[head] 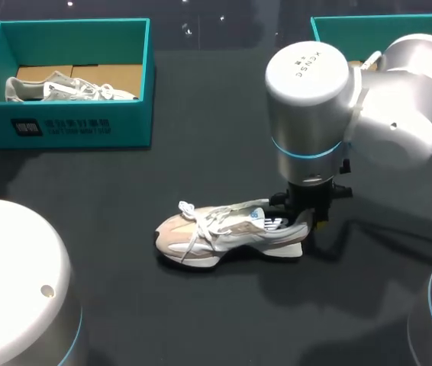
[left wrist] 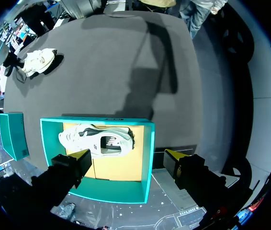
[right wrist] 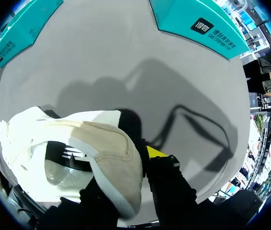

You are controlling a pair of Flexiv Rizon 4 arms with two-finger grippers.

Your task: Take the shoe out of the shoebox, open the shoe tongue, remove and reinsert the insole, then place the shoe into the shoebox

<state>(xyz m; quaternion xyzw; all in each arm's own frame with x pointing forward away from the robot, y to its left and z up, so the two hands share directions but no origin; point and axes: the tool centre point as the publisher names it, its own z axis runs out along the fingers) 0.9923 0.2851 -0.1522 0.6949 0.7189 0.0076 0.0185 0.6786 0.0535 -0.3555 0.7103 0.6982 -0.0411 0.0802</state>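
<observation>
Your right gripper [head: 308, 215] is closed on the heel of the pale shoe [head: 230, 232]. One yellow fingertip [right wrist: 156, 152] presses the outside; the other is hidden by the heel. The shoe lies mid-table [head: 124, 198], toe towards your left. Your left gripper [left wrist: 128, 157] hangs with its fingers wide apart, holding nothing, above the teal shoebox [left wrist: 148, 160], where a second shoe [left wrist: 97, 139] lies.

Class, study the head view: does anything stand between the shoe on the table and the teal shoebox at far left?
Nothing visible does: only dark table lies between the shoe and the shoebox. That box already holds a second shoe, though.
</observation>
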